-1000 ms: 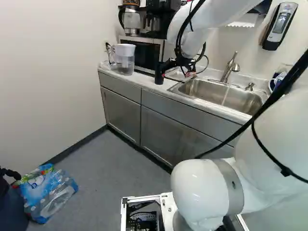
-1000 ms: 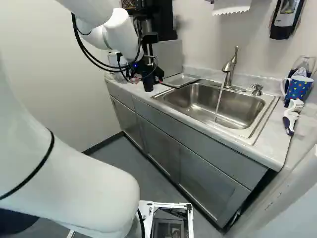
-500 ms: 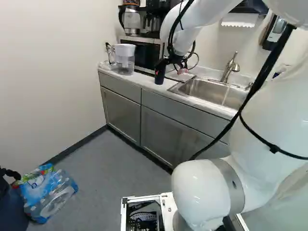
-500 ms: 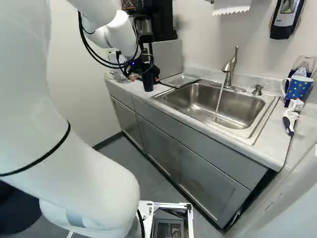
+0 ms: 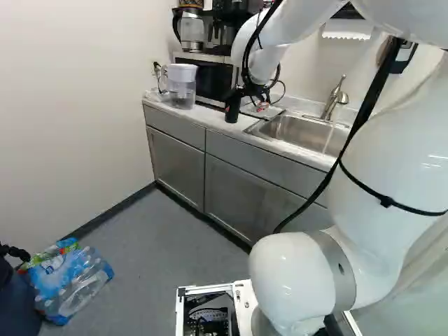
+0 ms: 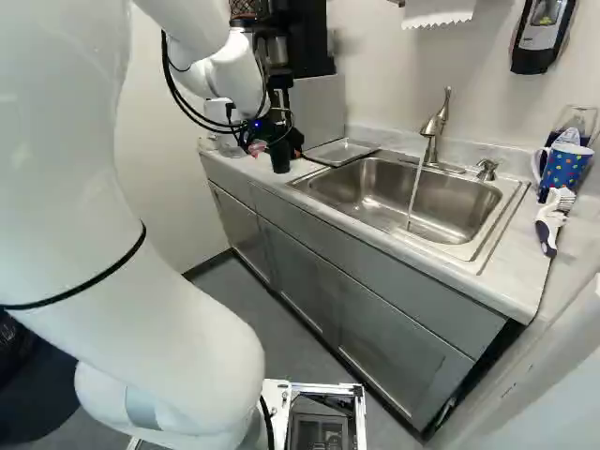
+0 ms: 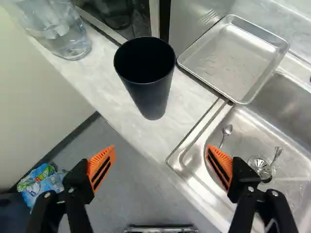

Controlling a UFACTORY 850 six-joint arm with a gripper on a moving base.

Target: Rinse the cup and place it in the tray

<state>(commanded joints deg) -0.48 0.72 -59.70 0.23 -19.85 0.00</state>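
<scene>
Arm [image 6: 195, 352] has swung over the last second, base hasn't moved, wrist has drifted only a bit; cup [image 7: 151, 92] is where it was on the counter [image 7: 109, 92]. Reads as lining up for the grasp, rinse still to come. Gripper [image 7: 161, 154] is open, fingers well apart, nothing between them. Cup stands upright ahead of the jaws, roughly centred on the gap, no contact. Tray [image 7: 233, 58] is past it, off toward the sink-side finger; sink [image 7: 248, 133] is beside that finger, water [image 6: 413, 197] running. Next: advance straight, then close; an off-centre finger could tip it.
</scene>
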